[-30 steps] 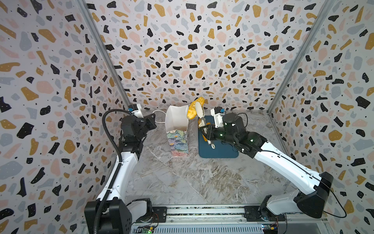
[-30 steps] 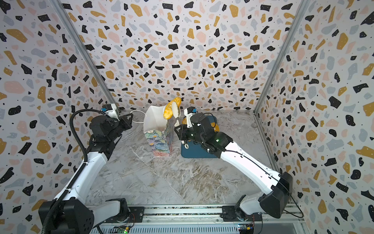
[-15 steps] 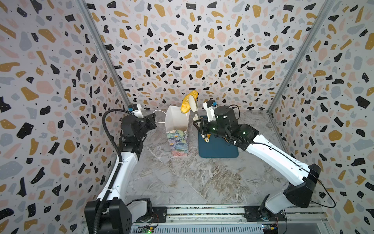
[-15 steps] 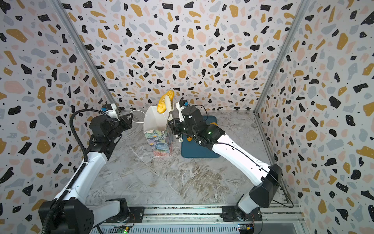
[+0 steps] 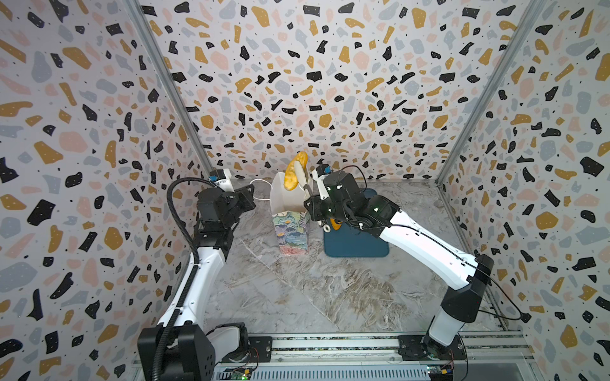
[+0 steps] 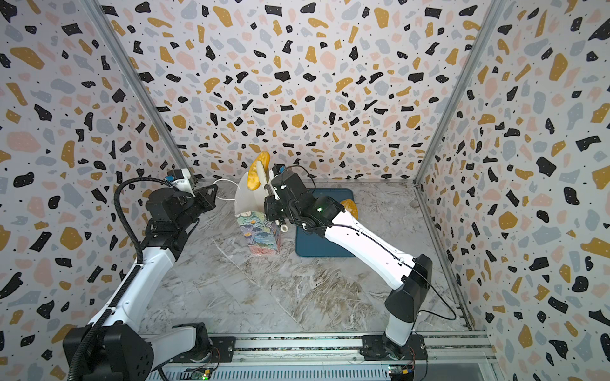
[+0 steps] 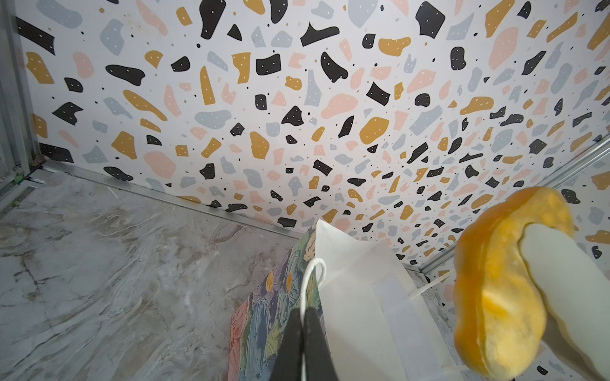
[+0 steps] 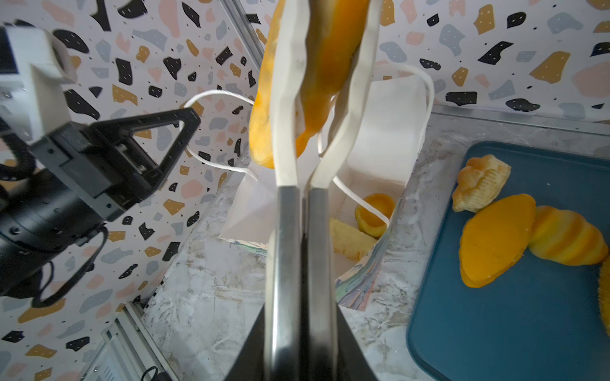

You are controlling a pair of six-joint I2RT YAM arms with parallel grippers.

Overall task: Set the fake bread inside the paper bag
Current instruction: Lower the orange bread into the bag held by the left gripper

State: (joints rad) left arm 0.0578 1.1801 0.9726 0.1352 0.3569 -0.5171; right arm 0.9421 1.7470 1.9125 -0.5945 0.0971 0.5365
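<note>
A golden-orange oval toy loaf (image 5: 291, 178) is held upright over the open flower-printed paper bag (image 5: 290, 231), pinched in the long white jaws of the right gripper (image 5: 299, 166). The bag's white cord handle (image 7: 312, 269) is pinched by the left gripper (image 7: 303, 311), jaws pressed together. More breads (image 8: 495, 237) are seen on the blue tray (image 5: 356, 245), right of the bag.

Nothing readable here: no text, labels, brand names or numbers in any of the views. The paper bag (image 5: 290, 231) only carries a painted flower print, the walls (image 5: 330, 82) are just terrazzo blotches, and the blue tray (image 5: 356, 245) is plain. The little circuit boards (image 5: 242, 374) down by the front rail might have markings, but they're too small to make out.
</note>
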